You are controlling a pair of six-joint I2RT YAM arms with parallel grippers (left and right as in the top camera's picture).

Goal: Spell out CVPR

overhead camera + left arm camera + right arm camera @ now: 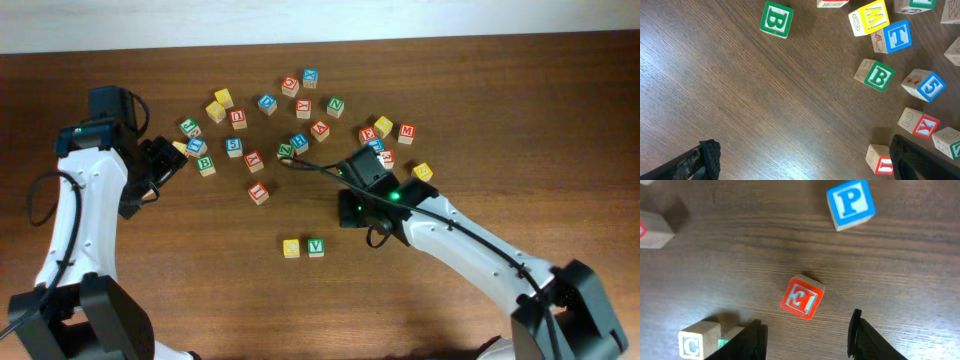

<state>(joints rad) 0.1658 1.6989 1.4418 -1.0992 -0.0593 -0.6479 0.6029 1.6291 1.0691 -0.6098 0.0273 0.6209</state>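
1. The table is dark brown wood, its fine grain running in long streaks (veneer or solid, I cannot tell).
2. Beyond the left gripper, on the side away from the arm bases, the tabletop ends in a straight edge. Past it lies a pale strip, off-white and plain (wall or floor, I cannot tell).
3. Ahead of the right gripper the grain shows darker bands.
4. Light is soft and even, with a faint sheen on the wood left of the left gripper.
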